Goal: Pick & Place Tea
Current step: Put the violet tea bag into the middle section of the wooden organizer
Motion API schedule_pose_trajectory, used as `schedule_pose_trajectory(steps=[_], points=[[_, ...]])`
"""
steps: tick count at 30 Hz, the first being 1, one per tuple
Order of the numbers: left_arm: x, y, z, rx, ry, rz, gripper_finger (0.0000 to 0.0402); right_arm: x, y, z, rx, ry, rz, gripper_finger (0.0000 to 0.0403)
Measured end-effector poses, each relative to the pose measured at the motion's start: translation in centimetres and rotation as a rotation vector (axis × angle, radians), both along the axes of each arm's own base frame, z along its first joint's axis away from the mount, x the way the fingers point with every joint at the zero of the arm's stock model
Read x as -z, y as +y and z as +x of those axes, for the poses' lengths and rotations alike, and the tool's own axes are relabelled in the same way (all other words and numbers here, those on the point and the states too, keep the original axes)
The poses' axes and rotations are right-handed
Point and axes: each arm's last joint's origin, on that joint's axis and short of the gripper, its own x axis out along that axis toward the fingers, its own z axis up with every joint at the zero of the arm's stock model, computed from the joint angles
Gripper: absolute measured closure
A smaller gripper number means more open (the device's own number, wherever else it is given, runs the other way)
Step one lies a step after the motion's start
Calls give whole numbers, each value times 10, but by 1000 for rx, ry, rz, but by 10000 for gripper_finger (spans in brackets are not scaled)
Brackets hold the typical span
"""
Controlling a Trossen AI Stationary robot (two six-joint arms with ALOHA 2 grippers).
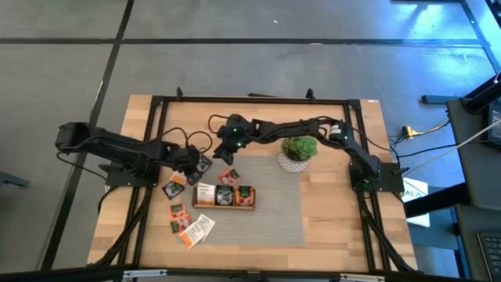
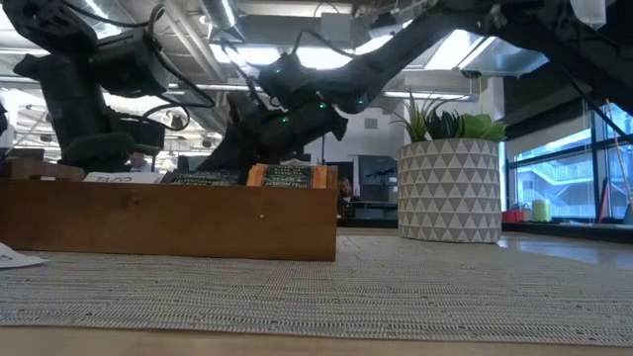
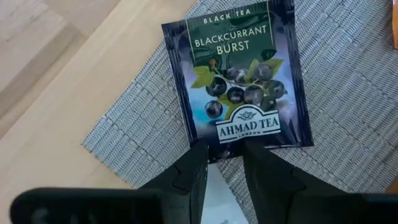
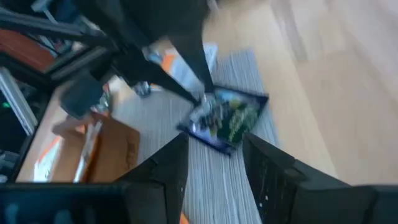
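The left gripper [image 3: 222, 163] is at the lower edge of a dark blackcurrant black tea sachet [image 3: 239, 74], its two fingers part open at the paper just below the brand label, over the corner of the grey woven mat [image 3: 348, 81]. From above, the same gripper [image 1: 194, 165] sits at the mat's left edge, just above the wooden tray [image 1: 224, 197], whose three compartments already hold sachets. More loose tea sachets [image 1: 188, 225] lie on the table left of and below the tray.

The right gripper [image 4: 214, 163] hovers close by with its fingers part open and nothing between them, looking down on the sachet [image 4: 227, 119] and the other arm's fingertips. In the overhead view it [image 1: 228, 146] hangs just above the mat's upper left corner, beside the potted plant [image 1: 298, 151].

If the grip is shallow, the sachet is likely to swing or slip. A clean placement probably calls for a slow carry to the tray, lining the sachet's flat face up with a compartment, lowering it between the walls before letting go, and keeping the right arm clear of the path.
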Motion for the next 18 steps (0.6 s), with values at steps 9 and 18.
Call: schedule_pose_trajectory(steps=[9, 18], points=[[1, 2, 3, -20, -26, 59, 298, 21, 7, 12, 28, 92, 101, 250], [1, 2, 5, -9, -38, 77, 297, 29, 15, 14, 87, 133, 73, 250]])
